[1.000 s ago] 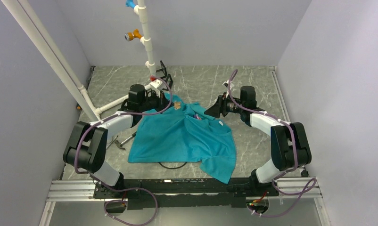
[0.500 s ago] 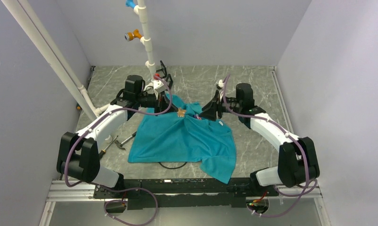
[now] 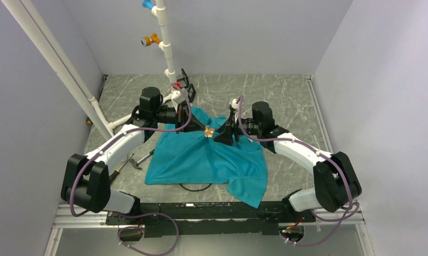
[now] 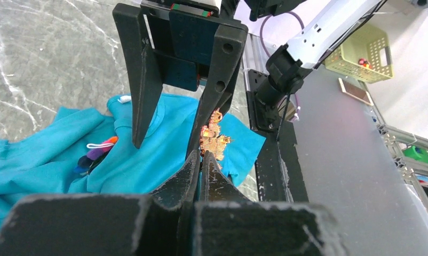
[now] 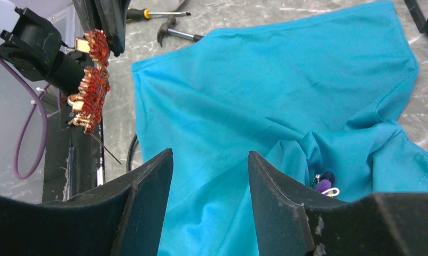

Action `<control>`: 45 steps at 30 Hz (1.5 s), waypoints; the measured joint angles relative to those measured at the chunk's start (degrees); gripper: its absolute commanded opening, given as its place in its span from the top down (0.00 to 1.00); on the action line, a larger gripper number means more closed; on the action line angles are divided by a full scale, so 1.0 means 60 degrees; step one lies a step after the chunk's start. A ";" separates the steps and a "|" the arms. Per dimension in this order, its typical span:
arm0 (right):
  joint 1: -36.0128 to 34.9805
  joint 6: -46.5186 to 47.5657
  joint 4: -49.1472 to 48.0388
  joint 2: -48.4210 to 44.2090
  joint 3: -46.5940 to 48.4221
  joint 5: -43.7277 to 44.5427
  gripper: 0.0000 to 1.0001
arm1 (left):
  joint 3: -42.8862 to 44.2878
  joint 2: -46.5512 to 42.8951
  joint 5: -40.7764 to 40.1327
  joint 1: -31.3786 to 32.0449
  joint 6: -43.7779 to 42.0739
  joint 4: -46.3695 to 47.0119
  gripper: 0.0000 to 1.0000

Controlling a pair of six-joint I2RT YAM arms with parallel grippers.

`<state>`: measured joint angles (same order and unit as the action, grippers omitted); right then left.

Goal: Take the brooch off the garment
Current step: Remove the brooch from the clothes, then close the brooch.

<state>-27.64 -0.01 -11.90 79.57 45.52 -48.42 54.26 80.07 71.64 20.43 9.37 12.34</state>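
Note:
The garment (image 3: 201, 160) is a teal T-shirt lying crumpled on the marble table, also in the left wrist view (image 4: 148, 160) and the right wrist view (image 5: 281, 80). A trinket (image 4: 97, 153), tiny and purple with orange and a white loop, sits in a fold of the cloth (image 5: 324, 185). My left gripper (image 4: 201, 154) is shut on the brooch, a sparkly orange-gold piece (image 4: 214, 141) with a thin pin (image 5: 89, 90), held above the shirt's upper edge (image 3: 208, 130). My right gripper (image 5: 211, 153) hangs open over the cloth, close beside that piece (image 3: 222, 133), nothing between its fingers.
A hammer (image 5: 172, 34) and a screwdriver (image 5: 158, 13) lie left of the shirt. A white pipe frame (image 3: 166, 48) rises at the back left, with a black clamp (image 3: 185, 80) at its foot. A black cable loop (image 3: 196, 186) pokes out below the shirt's hem.
The right gripper has swung left over the shirt, close to the left one. The left gripper carried the orange-gold piece a little right and nearer. The shirt stays put.

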 measured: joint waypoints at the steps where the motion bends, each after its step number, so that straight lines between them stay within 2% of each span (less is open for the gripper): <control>1: -0.0018 -0.0073 -0.0109 0.0000 0.0000 0.0004 0.43 | -0.0073 0.0004 0.0022 0.0000 0.0277 0.0284 1.00; 7: -0.0015 -0.0404 -0.0335 0.0000 0.0000 -0.0022 0.40 | -0.0149 0.0055 0.0080 0.0004 0.1071 0.1071 1.00; 22: -0.0015 -0.1115 -0.0390 -0.0240 0.0000 -0.0765 0.33 | -0.0142 0.0612 -0.0109 0.0004 0.1129 0.1031 1.00; 27: -0.0015 -0.1326 -0.0401 -0.0306 0.0007 -0.0874 0.26 | -0.0098 0.0900 -0.0215 0.0004 0.1078 0.0918 1.00; 38: 0.0033 -0.1639 -0.0466 -0.0295 0.0026 -0.0947 0.30 | 0.0040 0.0936 -0.0237 0.0361 0.0040 -0.0200 1.00; 45: 0.0175 -0.1836 -0.0546 -0.0262 0.0029 -0.0947 0.37 | 0.0102 0.0933 -0.0237 0.0528 -0.0568 -0.0729 1.00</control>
<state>-26.59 -11.03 -15.18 78.00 45.69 -54.11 54.87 85.67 70.22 23.59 5.96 7.97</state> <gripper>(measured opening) 0.662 0.014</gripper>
